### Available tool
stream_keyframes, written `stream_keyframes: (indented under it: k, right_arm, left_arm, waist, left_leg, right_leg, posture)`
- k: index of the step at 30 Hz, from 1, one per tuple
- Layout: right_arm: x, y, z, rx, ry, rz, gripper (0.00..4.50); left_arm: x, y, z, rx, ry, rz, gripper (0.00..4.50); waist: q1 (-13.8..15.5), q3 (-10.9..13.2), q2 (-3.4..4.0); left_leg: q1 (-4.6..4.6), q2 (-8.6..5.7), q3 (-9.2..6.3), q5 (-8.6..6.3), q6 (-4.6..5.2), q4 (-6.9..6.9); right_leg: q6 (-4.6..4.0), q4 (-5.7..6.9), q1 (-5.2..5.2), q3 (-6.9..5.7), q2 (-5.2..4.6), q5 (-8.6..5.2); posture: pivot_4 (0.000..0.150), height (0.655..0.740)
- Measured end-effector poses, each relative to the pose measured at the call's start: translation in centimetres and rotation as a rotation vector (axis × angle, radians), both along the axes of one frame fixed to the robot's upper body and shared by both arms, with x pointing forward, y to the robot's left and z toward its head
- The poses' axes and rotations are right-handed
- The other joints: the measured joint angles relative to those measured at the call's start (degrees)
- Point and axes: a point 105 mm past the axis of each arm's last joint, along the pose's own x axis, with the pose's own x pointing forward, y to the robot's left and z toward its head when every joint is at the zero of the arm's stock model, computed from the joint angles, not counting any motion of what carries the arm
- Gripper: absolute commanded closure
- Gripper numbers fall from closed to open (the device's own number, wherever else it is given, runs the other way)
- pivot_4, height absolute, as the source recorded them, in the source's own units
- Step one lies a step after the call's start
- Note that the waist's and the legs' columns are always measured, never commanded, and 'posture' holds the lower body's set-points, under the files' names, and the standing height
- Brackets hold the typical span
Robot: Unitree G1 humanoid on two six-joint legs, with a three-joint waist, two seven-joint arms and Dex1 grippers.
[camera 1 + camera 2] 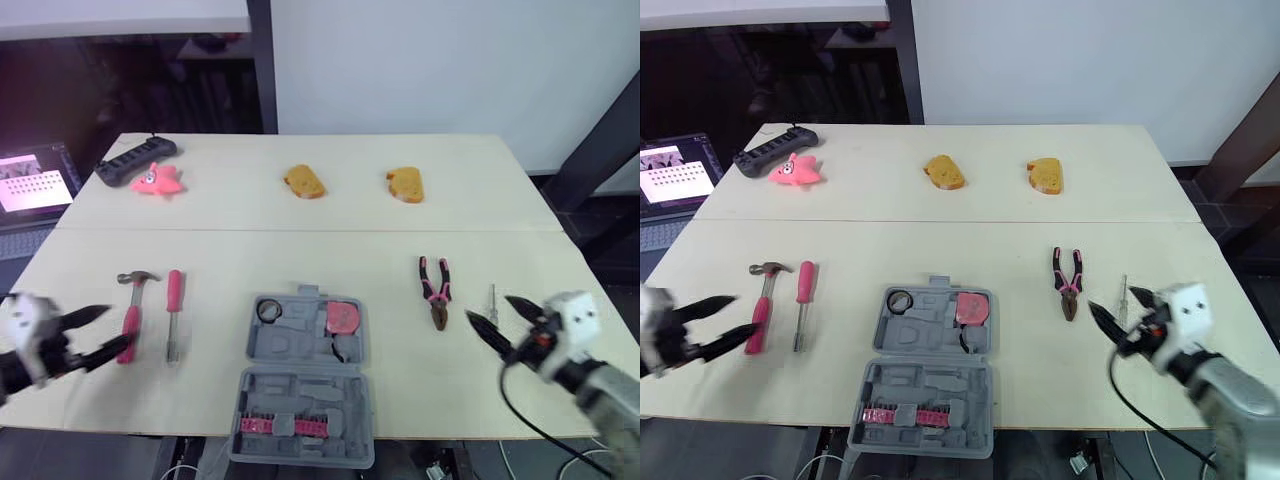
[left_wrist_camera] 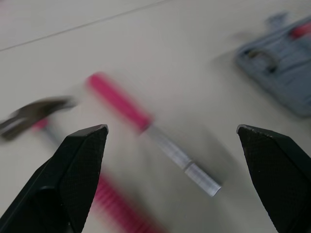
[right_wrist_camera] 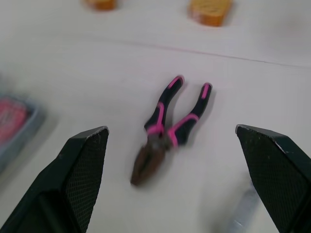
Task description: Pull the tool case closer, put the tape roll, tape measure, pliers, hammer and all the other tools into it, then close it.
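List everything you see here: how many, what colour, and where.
table: 1, beige, under everything
tool case: 1, grey, open, front centre
tape roll: 1, black, in the case
tape measure: 1, pink, in the case
hammer: 1, pink handle, left of case
screwdriver: 1, pink handle, right of hammer
pliers: 1, pink-black, right of case
small metal tool: 1, silver, right of pliers
orange lumps: 2, far centre and far right
toy: 1, pink, far left
power strip: 1, black, beside toy
left gripper: 1, black fingers open, near hammer
right gripper: 1, black fingers open, near pliers
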Motion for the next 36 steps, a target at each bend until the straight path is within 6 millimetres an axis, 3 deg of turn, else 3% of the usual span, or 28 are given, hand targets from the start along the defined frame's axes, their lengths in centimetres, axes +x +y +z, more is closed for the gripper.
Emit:
stream_keyframes:
  k: [6,11,18,23,30,36]
  right_arm:
    - [0.0,2.5,-1.9,-0.033,0.080,-0.151,0.07]
    - [2.1,4.9,-3.8,-0.014,0.135,-0.207,0.07]
    - [4.2,4.4,-6.6,-0.017,0.212,-0.298,0.07]
    - [4.7,4.3,-6.8,-0.002,0.194,-0.307,0.07]
    - [5.2,3.4,-6.8,0.011,0.181,-0.330,3.42]
    - [5.2,3.4,-6.7,0.003,0.170,-0.302,3.53]
  left_arm:
    - [0.8,-2.8,0.9,0.017,-0.049,-0.055,0.00]
    - [-0.4,-6.4,0.7,0.011,-0.011,-0.277,0.00]
    - [-1.2,-8.6,0.3,0.031,0.008,-0.405,0.00]
    - [-1.6,-9.2,0.5,0.061,-0.006,-0.450,0.00]
    - [-1.8,-9.2,0.4,0.065,-0.008,-0.454,0.00]
    - [-1.8,-9.2,0.3,0.069,-0.005,-0.455,0.00]
  waist:
    - [-0.2,0.0,0.04]
    - [-0.2,0.0,0.04]
    - [-0.1,0.0,0.07]
    - [-0.2,0.0,0.04]
    - [-0.2,0.0,0.02]
    - [-0.2,0.0,0.04]
  left_leg:
    - [0.03,0.00,-0.02,0.00,0.00,0.00]
    - [0.01,0.00,-0.02,0.02,-0.04,0.01]
    - [-0.02,0.00,-0.02,0.03,-0.04,-0.03]
    - [0.02,0.00,-0.02,0.03,-0.03,0.01]
    - [0.04,0.00,-0.02,0.03,-0.03,-0.01]
    - [0.03,0.00,-0.02,0.03,-0.03,0.00]
  right_leg:
    - [-0.16,-0.01,-0.02,0.00,0.02,-0.09]
    - [-0.19,-0.03,-0.02,0.01,0.01,-0.10]
    - [-0.16,-0.02,-0.05,0.00,0.02,-0.08]
    - [-0.17,-0.01,-0.01,0.00,0.02,-0.09]
    - [-0.15,0.00,-0.01,0.00,0.03,-0.08]
    - [-0.16,-0.01,-0.01,0.00,0.03,-0.08]
  posture:
    - [0.150,0.7400]
    - [0.150,0.7400]
    - [0.150,0.7400]
    - [0.150,0.7400]
    - [0.150,0.7400]
    - [0.150,0.7400]
